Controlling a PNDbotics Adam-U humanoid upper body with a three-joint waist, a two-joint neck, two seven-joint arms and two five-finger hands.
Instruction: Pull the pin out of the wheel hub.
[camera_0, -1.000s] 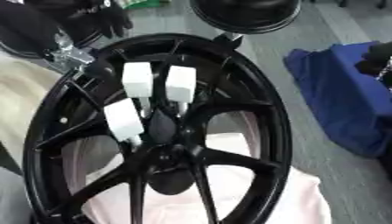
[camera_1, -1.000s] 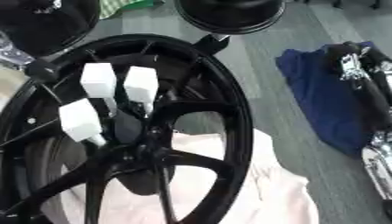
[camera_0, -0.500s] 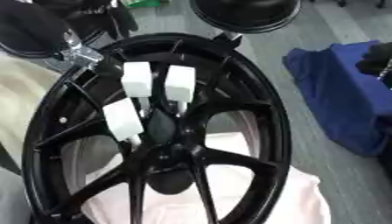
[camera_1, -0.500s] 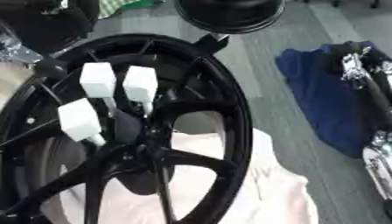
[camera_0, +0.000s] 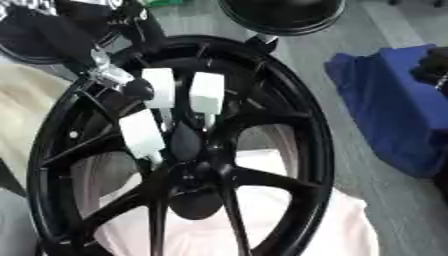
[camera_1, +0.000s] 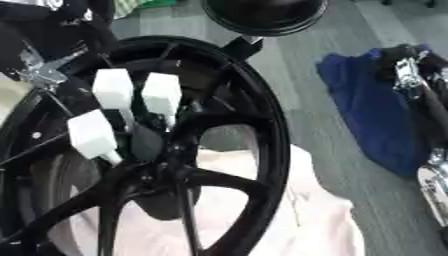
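A black wheel hub (camera_0: 289, 150) fills the frame, with three white pins standing out of its centre.

In the upper left of the frame the left hand (camera_0: 114, 77) comes in over the rim; whether its fingers are closed cannot be told, and it touches no pin clearly. Left of centre are the pins: the lowest pin (camera_0: 142, 135) tilted, the middle pin (camera_0: 159, 87) just beside the hand, the third pin (camera_0: 206, 93) next to it. A pale pink cloth (camera_0: 289, 210) lies under the hub. At the right a blue cloth (camera_0: 389, 110) lies on the grey floor (camera_1: 306, 90), and the right arm (camera_1: 420, 85) shows at the right edge.
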